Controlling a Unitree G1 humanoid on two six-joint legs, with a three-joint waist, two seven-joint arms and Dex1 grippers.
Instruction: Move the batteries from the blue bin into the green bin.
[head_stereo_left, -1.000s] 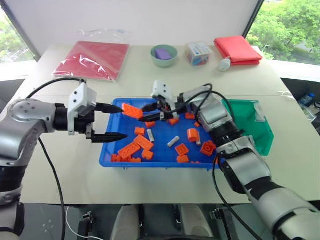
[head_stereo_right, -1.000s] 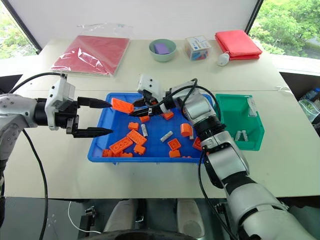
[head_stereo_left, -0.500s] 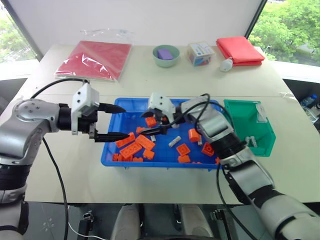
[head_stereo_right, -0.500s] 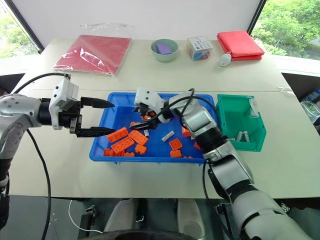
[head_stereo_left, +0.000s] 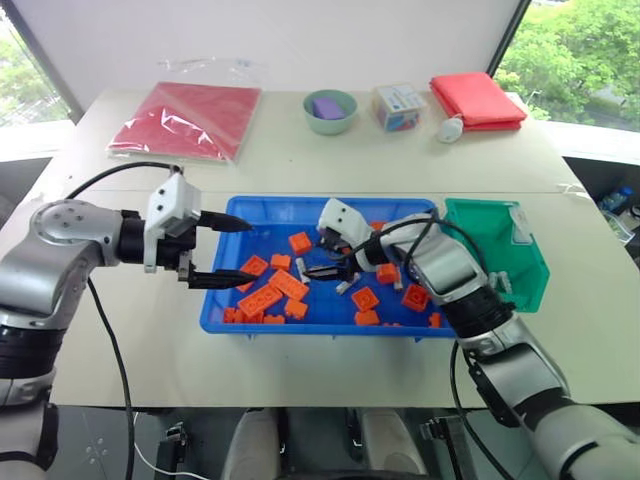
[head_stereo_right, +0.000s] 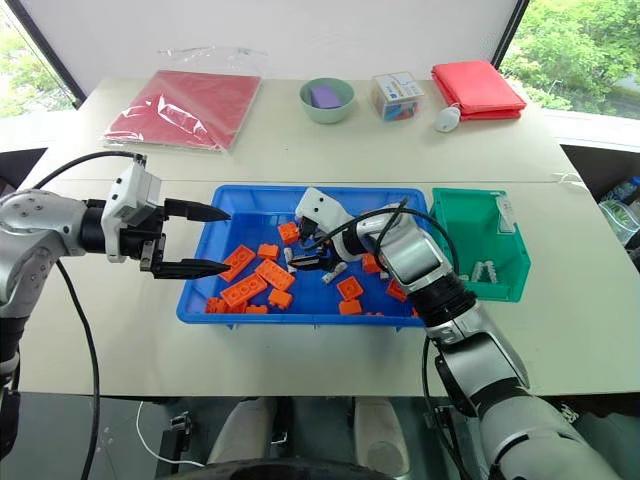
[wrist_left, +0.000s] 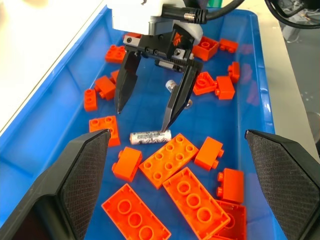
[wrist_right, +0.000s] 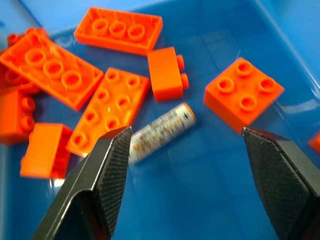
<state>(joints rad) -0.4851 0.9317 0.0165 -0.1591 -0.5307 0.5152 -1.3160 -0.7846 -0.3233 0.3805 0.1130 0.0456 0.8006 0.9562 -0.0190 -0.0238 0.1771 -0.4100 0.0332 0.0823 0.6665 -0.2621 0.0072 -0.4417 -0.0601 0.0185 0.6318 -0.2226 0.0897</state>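
Right wrist view: a battery (wrist_right: 161, 131) in the blue bin (head_stereo_left: 262, 210) is being framed by the released fingers of the right gripper (wrist_left: 145, 107), so lowering and clenching are being called for next, while the left gripper (head_stereo_left: 232, 250) is being held released

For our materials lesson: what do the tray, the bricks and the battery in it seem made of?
Tray: glossy blue plastic, probably; its floor mirrors the bricks.
Bricks: smooth orange plastic, moulded studs.
Battery: likely metal, with a printed silver wrap and a shiny end cap.

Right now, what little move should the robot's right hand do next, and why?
Probably ease down and close on the battery. The right hand hangs open just above it in the blue bin, fingers either side, and the battery lies free beside the orange bricks.
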